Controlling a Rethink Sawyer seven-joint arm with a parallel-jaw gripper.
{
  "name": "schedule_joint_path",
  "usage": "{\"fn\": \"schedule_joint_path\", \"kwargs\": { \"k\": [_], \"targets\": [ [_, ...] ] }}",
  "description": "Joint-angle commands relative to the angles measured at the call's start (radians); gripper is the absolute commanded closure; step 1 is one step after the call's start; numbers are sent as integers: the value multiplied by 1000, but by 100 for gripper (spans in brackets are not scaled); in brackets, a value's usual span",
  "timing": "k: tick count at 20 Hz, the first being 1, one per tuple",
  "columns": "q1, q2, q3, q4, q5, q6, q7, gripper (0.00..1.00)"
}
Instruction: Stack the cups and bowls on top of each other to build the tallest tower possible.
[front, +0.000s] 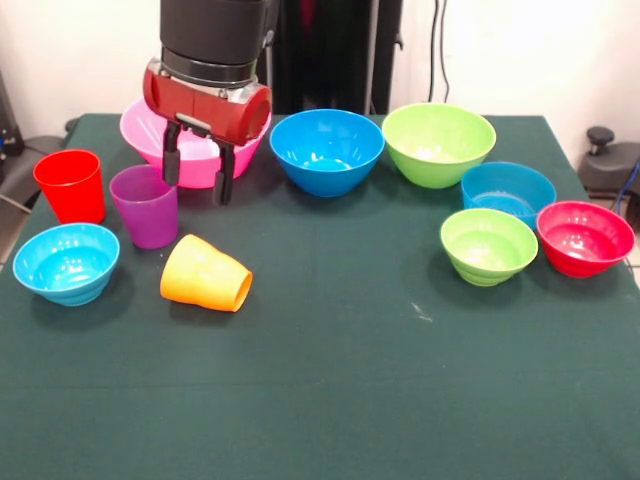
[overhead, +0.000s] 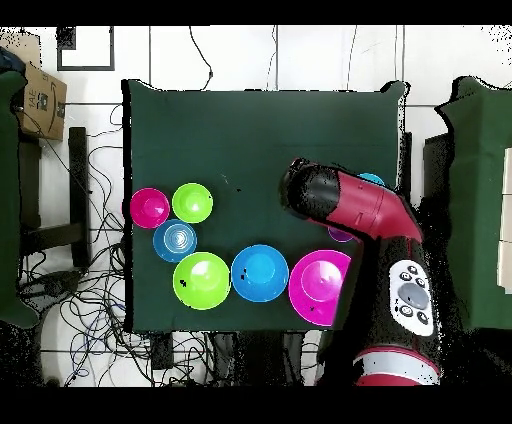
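Note:
My gripper (front: 198, 172) hangs open and empty high above the orange cup. The red cup (front: 70, 185) stands upright further left. The orange cup (front: 205, 274) lies on its side in front of the purple cup. A small light blue bowl (front: 66, 262) sits at the near left. A mid-sized blue bowl (front: 326, 150) and a lime green bowl (front: 438, 143) stand in the back row. A small blue bowl (front: 507, 190), a small lime bowl (front: 488, 245) and a red bowl (front: 584, 237) cluster at the right. Nothing is stacked.
In the overhead view the red arm (overhead: 360, 205) covers the gripper and most of the cups. The pink bowl (overhead: 320, 285), blue bowl (overhead: 260, 272) and green bowl (overhead: 201, 280) line the robot's edge of the green table (overhead: 250, 130). Cables lie on the floor around it.

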Motion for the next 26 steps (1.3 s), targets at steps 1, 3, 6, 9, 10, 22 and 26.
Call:
{"fn": "schedule_joint_path", "kwargs": {
  "k": [1,3,6,9,10,22,26],
  "targets": [
    [52,-14,70,60,-57,94,13,0],
    [63,-20,60,59,-53,106,23,0],
    [88,-32,38,50,-47,136,43,0],
    [113,-38,18,30,-39,175,60,0],
    [119,-39,13,25,-36,183,64,0],
    [102,-58,0,11,-40,226,17,0],
    [65,-80,7,55,-58,193,-22,0]
  ]
}}
